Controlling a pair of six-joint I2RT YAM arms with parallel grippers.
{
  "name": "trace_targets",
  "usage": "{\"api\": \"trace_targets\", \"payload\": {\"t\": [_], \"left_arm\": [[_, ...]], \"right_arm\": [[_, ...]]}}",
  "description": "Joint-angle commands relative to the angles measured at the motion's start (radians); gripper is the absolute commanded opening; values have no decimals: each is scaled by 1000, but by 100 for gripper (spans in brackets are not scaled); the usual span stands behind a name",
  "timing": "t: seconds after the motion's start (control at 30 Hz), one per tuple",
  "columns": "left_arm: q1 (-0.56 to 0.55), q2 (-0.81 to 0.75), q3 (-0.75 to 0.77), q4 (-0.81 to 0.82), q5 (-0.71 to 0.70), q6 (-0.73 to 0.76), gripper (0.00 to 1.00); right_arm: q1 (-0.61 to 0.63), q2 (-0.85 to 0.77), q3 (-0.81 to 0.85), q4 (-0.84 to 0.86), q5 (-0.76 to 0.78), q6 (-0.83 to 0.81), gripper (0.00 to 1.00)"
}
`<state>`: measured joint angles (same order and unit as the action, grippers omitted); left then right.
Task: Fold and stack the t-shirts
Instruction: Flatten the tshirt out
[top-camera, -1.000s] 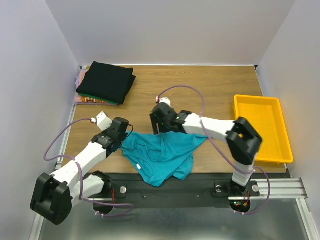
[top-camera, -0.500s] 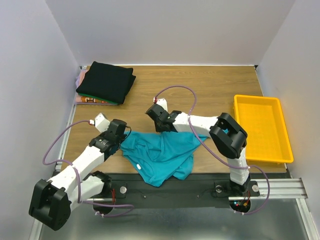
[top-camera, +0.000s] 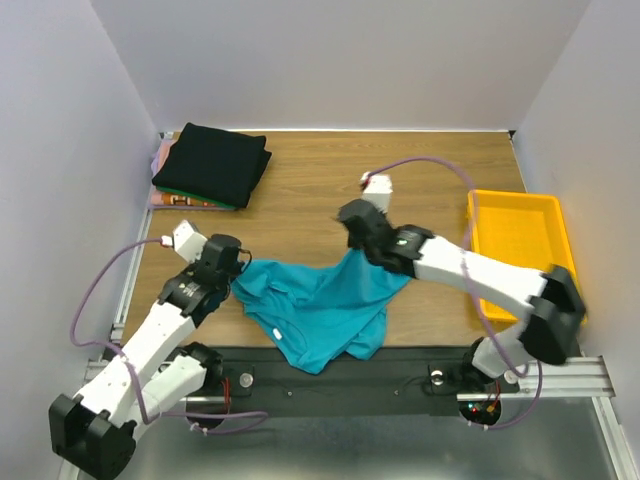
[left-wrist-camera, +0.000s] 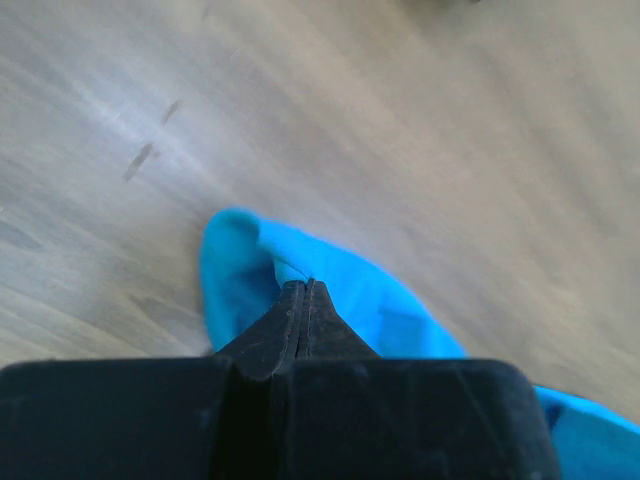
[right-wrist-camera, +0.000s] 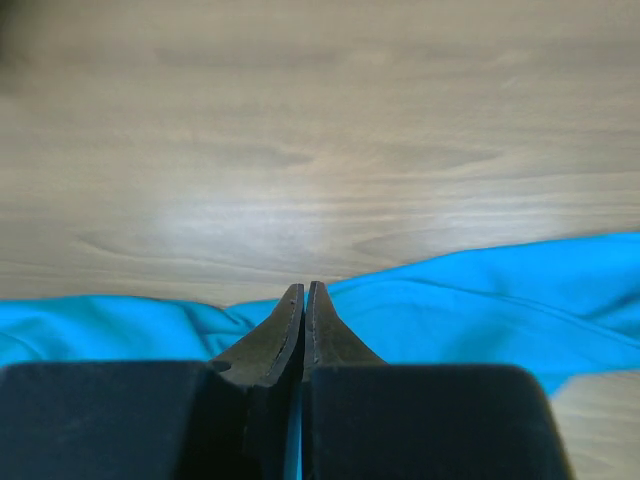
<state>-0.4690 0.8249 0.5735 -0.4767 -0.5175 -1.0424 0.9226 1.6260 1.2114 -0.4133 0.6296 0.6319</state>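
A bright turquoise t-shirt (top-camera: 320, 305) lies crumpled on the wooden table near the front edge. My left gripper (top-camera: 238, 277) is shut on its left edge, and the left wrist view shows a fold of the cloth (left-wrist-camera: 250, 270) pinched at the closed tips of the left gripper (left-wrist-camera: 303, 286). My right gripper (top-camera: 356, 252) is shut on the shirt's upper edge, which is drawn up into a peak. In the right wrist view the cloth (right-wrist-camera: 480, 300) spreads to both sides of the closed right gripper (right-wrist-camera: 304, 288). A stack of folded t-shirts (top-camera: 212, 163), black on top, sits at the back left.
A yellow plastic tray (top-camera: 560, 285) stands at the table's right edge, next to the right forearm. Purple cables loop over both arms. White walls close in the table on the left, back and right.
The right gripper closed on the shirt's upper edge and swung right, pulling the cloth up into a peak. The left arm shifted slightly left, still holding the shirt's left edge.
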Motion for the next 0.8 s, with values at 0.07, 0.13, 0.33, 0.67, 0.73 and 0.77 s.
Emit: {"api": "trace_targets", "payload": {"t": [0.07,0.13,0.33,0.67,0.73,0.77], "left_arm": [[4,-182,251,-48,-46,59,0],[3,-228,342,-33,-29,94,0],[3,-276,618,39,57,220,0],[3,-205,908,102,109,341,0],[3,-152,925,104,87,351,0],[3,-130,927,121,77,366,0]], "right_arm": [[-1,-477,-39,22,177,-44,0],[-1,-620,-12,22,177,-79,0],[-1,-770,207,8,6,-213,0],[-2,-707,467,-16,-56,-308,0],[-2,-671,485,-16,14,-325,0],[-1,-652,493,-16,62,-346,0]]}}
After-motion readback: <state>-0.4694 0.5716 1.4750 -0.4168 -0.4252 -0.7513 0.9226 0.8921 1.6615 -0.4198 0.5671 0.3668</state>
